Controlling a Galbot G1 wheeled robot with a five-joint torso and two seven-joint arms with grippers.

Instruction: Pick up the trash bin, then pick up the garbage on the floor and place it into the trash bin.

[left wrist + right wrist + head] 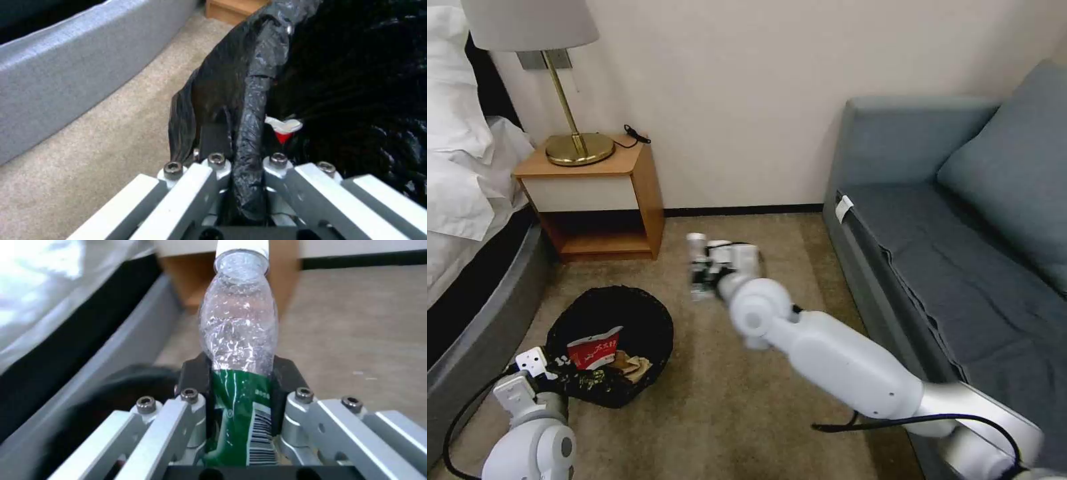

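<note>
Left tool (242, 166) pinches trash bin (627, 313); right tool (242, 386) clamps bottle (238, 330).

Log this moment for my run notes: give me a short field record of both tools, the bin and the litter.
left tool: shut on the trash bin's bag-lined rim
right tool: shut on the clear bottle, held above the carpet
bin contents: red snack packet, crumpled tan paper
bin position: between the bed and the right arm
bottle label: green, with barcode
</note>
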